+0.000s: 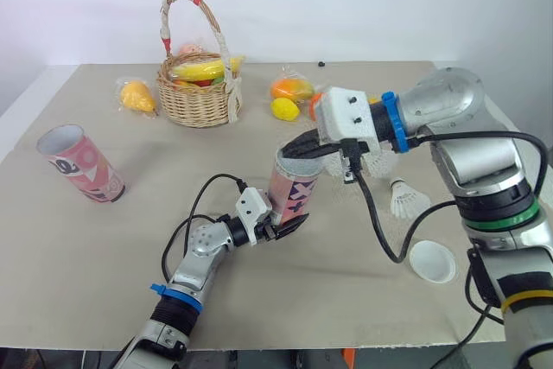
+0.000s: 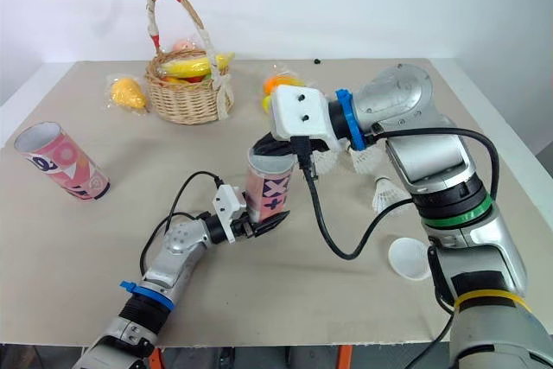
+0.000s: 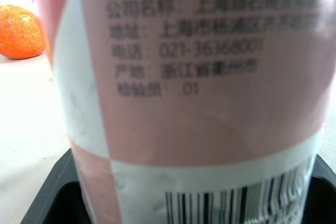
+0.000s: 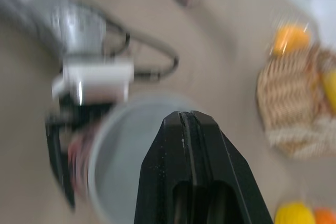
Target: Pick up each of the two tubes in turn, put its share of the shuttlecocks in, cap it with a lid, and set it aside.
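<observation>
Firmly the left gripper (image 1: 289, 223) clamps the glossy cylindrical tube (image 1: 295, 184), the right gripper (image 4: 185, 116) pinched together above it.

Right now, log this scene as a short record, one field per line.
left gripper: shut on the held tube, near its base
held tube: near upright, mouth open, uncapped
right gripper: shut, tips at the held tube's mouth
spare tube: upright at the left of the table, open end showing
loose shuttlecock: on the table, right of the held tube
lid: white, on the table at front right, on no tube
basket: at the back, fruit inside
</observation>
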Available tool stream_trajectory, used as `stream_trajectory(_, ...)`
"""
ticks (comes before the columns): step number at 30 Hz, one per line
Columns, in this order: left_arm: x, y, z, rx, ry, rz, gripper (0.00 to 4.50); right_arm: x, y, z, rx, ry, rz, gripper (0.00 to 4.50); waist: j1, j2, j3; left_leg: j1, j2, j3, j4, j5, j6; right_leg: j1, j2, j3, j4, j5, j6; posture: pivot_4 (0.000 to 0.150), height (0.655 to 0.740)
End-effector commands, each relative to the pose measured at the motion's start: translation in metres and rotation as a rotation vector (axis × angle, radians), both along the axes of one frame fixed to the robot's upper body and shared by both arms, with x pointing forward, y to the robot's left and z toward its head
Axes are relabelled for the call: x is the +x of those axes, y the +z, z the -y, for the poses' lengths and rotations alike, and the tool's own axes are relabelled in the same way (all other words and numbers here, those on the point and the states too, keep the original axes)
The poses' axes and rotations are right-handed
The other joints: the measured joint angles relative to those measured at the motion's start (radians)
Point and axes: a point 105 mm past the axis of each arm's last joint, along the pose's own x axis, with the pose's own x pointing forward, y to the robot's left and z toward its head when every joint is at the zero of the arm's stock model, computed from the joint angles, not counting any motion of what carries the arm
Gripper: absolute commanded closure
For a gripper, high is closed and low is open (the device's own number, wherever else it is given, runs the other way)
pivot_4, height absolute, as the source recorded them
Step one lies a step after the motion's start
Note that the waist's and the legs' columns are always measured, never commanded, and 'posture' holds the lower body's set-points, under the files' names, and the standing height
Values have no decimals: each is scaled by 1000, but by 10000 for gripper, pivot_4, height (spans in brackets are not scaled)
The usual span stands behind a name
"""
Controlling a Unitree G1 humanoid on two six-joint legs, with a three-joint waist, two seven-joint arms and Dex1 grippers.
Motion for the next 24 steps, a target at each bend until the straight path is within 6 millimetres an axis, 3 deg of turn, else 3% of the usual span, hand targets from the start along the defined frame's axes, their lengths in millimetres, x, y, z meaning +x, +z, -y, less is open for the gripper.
stream_trajectory(1,-6,-36,-4,50,16,-133,12443,-3,-1,2,-49,13,15,43984,0,1,-1,0,0,0,0,0,0,0,0,0,0,0,0,1500,7400)
stream_trajectory(15,-9,-36,-3,53,11,-133,12443,-9,-57,-10,-95,57,-120,43984,-3,7,-10,3,0,-1,-1,-1,1,3,1,-1,0,1,1,1500,7400)
stream_trajectory(24,-9,-36,-3,52,11,-132,12443,-11,-78,-21,-98,77,-149,43984,-5,16,-21,14,5,-1,-4,-5,3,10,12,0,2,-3,-5,1500,7400)
